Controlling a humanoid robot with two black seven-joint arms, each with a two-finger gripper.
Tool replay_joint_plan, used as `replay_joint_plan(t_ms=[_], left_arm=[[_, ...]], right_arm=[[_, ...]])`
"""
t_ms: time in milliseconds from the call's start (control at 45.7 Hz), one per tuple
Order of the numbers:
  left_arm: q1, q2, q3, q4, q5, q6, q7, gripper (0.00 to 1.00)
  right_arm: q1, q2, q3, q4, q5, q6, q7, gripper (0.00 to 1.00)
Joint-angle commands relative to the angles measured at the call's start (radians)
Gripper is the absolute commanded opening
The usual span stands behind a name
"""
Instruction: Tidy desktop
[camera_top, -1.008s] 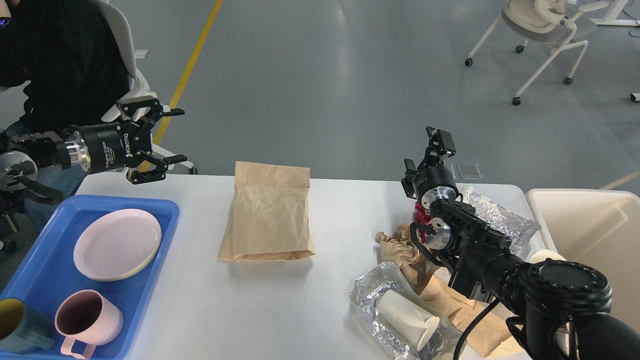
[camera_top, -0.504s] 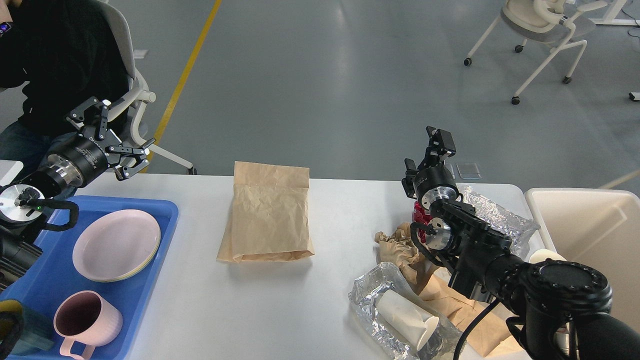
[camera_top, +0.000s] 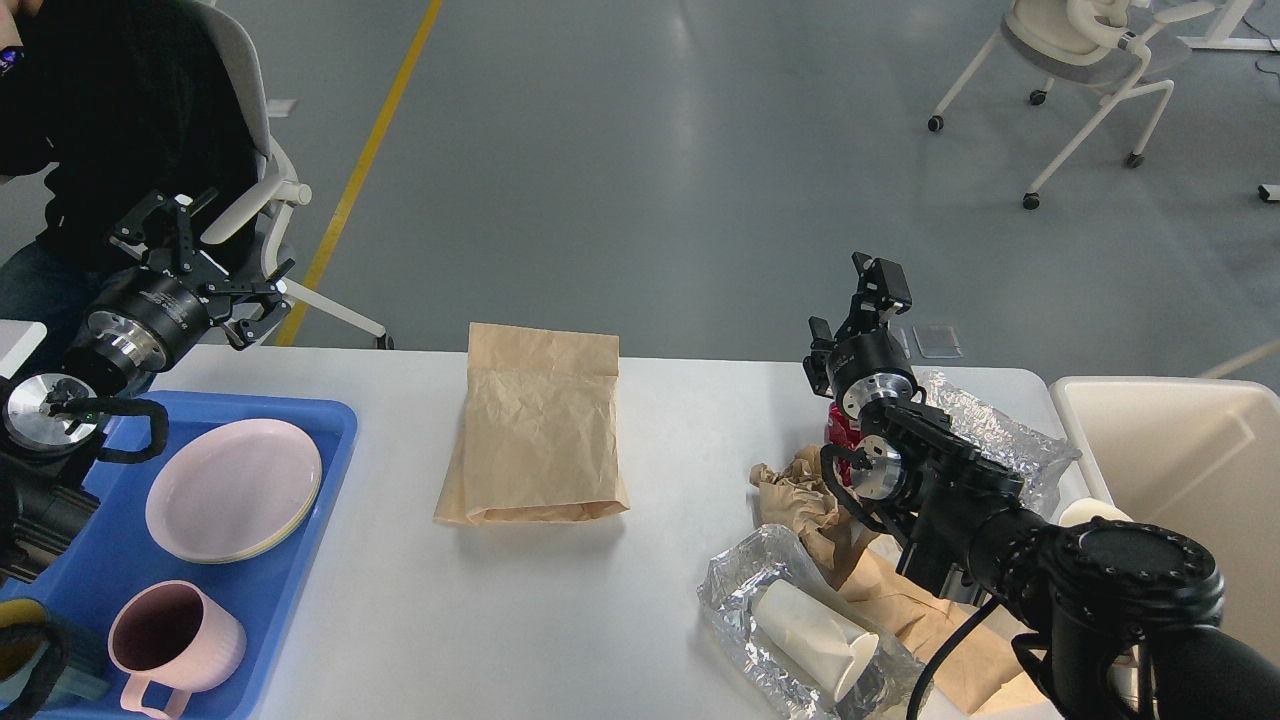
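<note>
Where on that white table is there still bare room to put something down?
The desktop is bare between the blue tray and the paper bag, and in front of the bag. A narrower strip separates the bag from the foil heap. The right end is crowded with wrappers.

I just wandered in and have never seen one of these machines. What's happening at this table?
A two-armed robot is tidying the desktop. Neither arm holds anything right now. The left gripper hangs open above the table's far left corner, beyond a blue tray holding a pink plate and pink mug. The right gripper is raised over rubbish on the right: crumpled paper, foil and a white paper cup. A brown paper bag lies flat mid-table, and a cream bin stands to the right.
</note>
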Motion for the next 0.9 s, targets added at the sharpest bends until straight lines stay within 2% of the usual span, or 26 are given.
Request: replay_joint_plan(t_ms=[0,175,285,350,876], left_arm=[[-0.004,0.001,-0.002,0.0,0.0,-0.011,-0.008,0.96],[0.0,-0.005,-0.002,0.0,0.0,-0.012,-0.011,0.96],[0.0,-0.008,0.001,0.0,0.0,-0.012,-0.066,0.96],[0.0,-0.007,0.004,0.0,0.001,-0.012,-0.08,0.96],[0.0,-0.004,0.015,0.0,0.006,-0.012,-0.085,0.96]], right_arm=[[0.0,0.0,0.0,0.0,0.0,0.0,0.0,1.0],[0.0,0.0,-0.002,0.0,0.0,0.0,0.0,1.0],[0.0,0.0,0.0,0.0,0.0,0.0,0.0,1.0],[0.0,0.0,0.0,0.0,0.0,0.0,0.0,1.0],[0.0,0.0,0.0,0.0,0.0,0.0,0.0,1.0]])
